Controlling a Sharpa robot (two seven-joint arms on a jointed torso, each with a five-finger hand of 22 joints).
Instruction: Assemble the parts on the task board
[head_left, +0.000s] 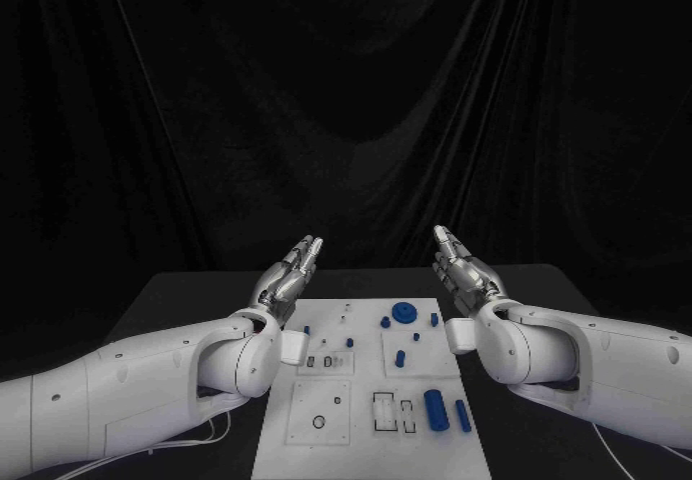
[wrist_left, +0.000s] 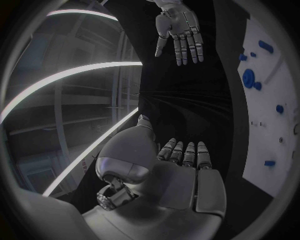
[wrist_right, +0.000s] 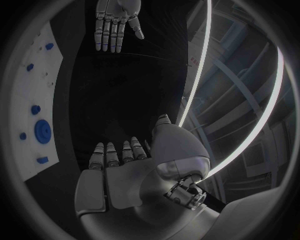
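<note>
- The left hand (head_left: 289, 272) was raised above the table (head_left: 173, 300), its fingers (wrist_left: 184, 152) straight, side by side and holding nothing.
- The right hand (head_left: 464, 268) faced it, palm inward, fingers (wrist_right: 115, 152) likewise straight and empty.
- The task board (head_left: 361, 440) lay below and between both sets of fingertips, well apart from them.
- The blue parts (head_left: 436, 410) rested on the board, untouched.

task board (head_left: 364, 440) near edge cut off at the frame bottom, its small holes and fittings too tiny to identify
</note>
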